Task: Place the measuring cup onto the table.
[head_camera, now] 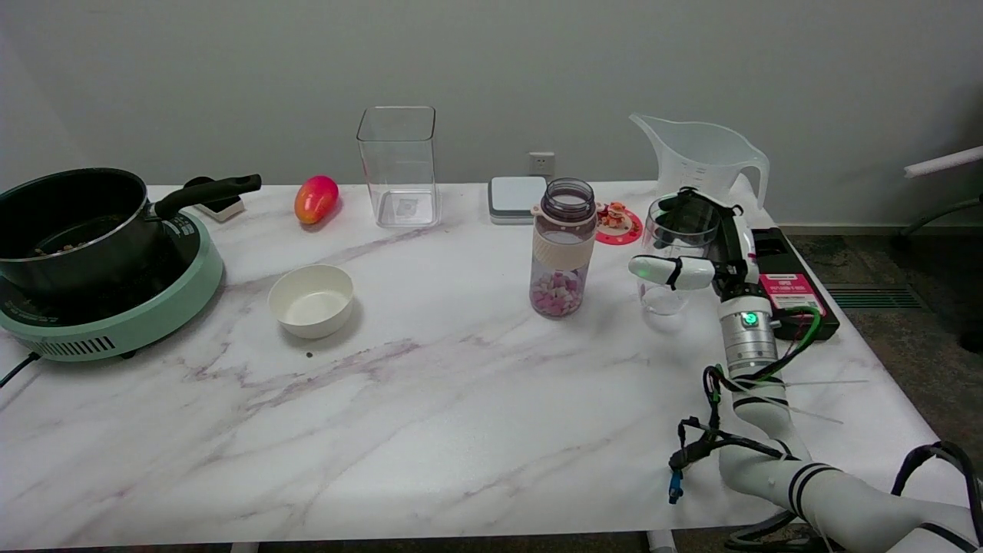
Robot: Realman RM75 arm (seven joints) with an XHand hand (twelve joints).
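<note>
In the head view my right hand (714, 250) grips a small clear measuring cup (672, 265) and keeps it upright. The white thumb lies across the cup's front and the dark fingers wrap its right and far side. The cup looks empty. Its base is low over the marble table (430, 399), just right of the bottle; whether it touches the surface I cannot tell.
A bottle with pink and white pieces (564, 246) stands left of the cup. A black box with a pink label (795, 296) lies right of the hand. Behind are a large translucent jug (703, 157), a red coaster (618, 223) and a tall clear container (398, 165). A white bowl (311, 299) and a pot on a green cooker (100, 253) sit left.
</note>
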